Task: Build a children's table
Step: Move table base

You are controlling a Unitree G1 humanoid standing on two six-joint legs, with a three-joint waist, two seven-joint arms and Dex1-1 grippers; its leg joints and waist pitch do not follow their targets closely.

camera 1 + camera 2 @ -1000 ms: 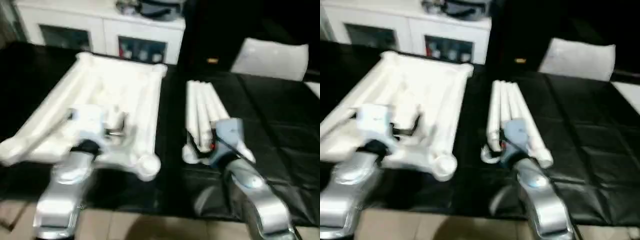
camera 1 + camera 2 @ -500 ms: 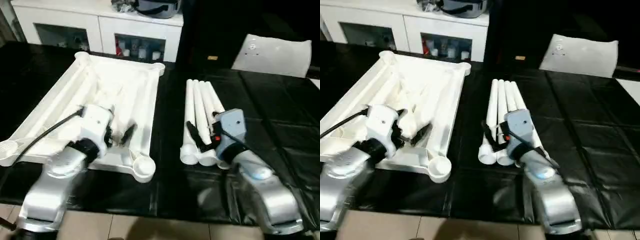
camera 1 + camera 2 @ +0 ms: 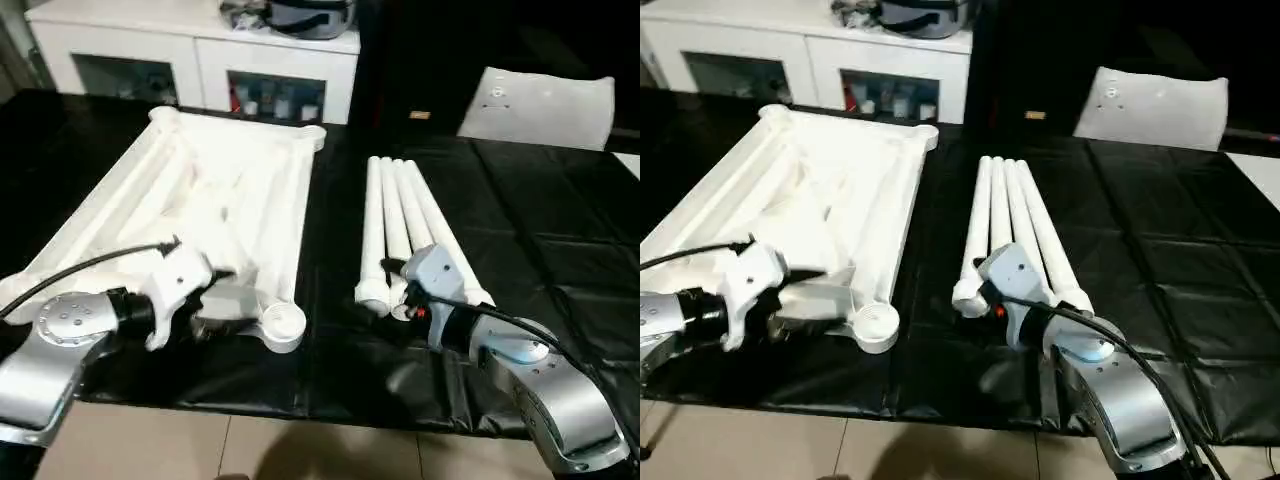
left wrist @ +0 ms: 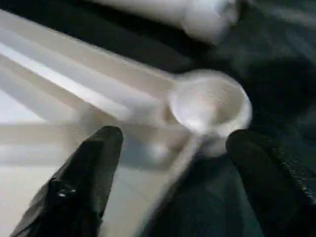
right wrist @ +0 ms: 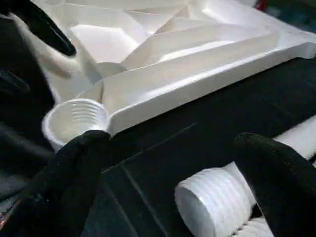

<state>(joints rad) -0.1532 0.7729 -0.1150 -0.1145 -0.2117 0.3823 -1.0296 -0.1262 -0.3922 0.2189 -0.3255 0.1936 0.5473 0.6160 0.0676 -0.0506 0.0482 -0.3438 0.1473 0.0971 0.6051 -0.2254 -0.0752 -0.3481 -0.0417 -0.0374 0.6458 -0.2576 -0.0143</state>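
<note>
The children's table lies in parts on black cloth. Its white tabletop [image 3: 215, 200] rests ribbed side up on the left, with a round threaded socket [image 3: 283, 325] at the near right corner. Four white legs [image 3: 400, 225] lie side by side to its right. My left gripper [image 4: 175, 140] is open at the tabletop's near edge, and the corner socket [image 4: 210, 106] sits just beyond its fingers. My right gripper [image 5: 173, 148] is open, low over the cloth at the legs' near ends. A leg's threaded end [image 5: 212, 197] lies by one finger.
A white cabinet with glass doors [image 3: 200, 60] stands behind the table. A flat white sheet with a small hole [image 3: 535, 100] leans at the back right. Black cloth [image 3: 540, 250] covers the table to its near edge, with tiled floor [image 3: 300, 450] below.
The camera has barely shifted. My left gripper has drawn back from over the tabletop's ribs to its near edge by the corner socket. My right gripper has moved a little at the legs' near ends.
</note>
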